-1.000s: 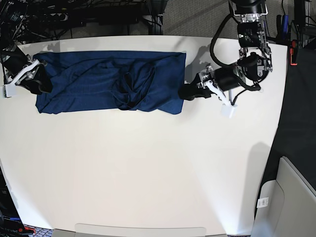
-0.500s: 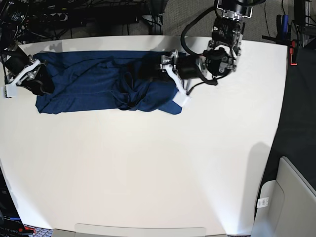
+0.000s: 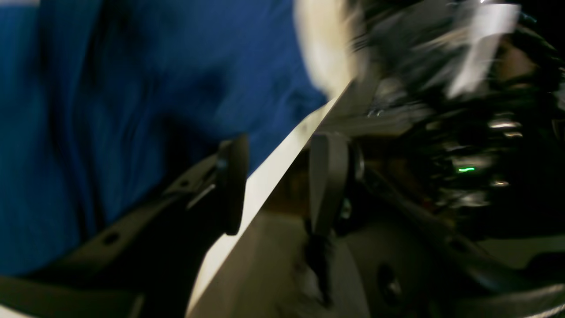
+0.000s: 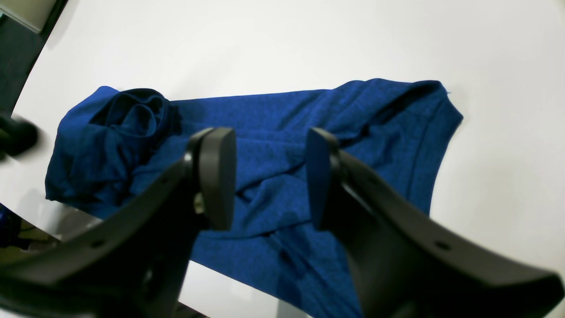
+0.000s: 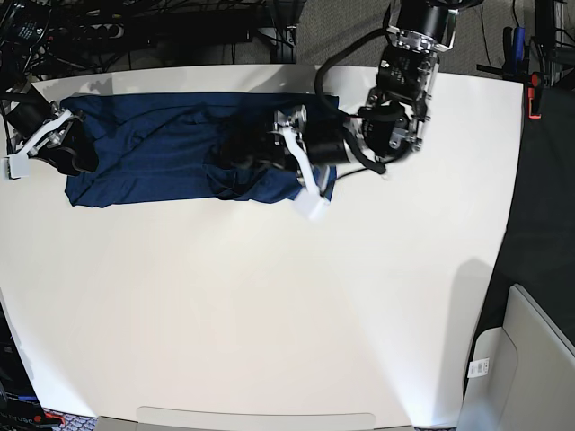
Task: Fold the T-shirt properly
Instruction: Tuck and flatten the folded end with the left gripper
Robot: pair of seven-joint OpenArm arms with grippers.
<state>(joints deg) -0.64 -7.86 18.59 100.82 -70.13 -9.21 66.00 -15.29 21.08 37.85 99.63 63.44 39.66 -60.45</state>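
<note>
While both stand apart, the left pincer (image 5: 235, 154) hovers over the T-shirt (image 5: 153, 148), the right pincer (image 5: 65, 144) at its end.

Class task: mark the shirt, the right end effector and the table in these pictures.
shirt (image 5: 144, 153), base view, flat front panel.
right end effector (image 4: 269, 176), right wrist view, gap midway between its fingertips.
table (image 5: 269, 314), base view, bare white top.

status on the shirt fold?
Done: the T-shirt lies as a long band on the table, bunched mid-length. In hand: nothing gripped; left gripper open over the band's middle, right gripper open at the far end. Left: the crosswise folds.
</note>
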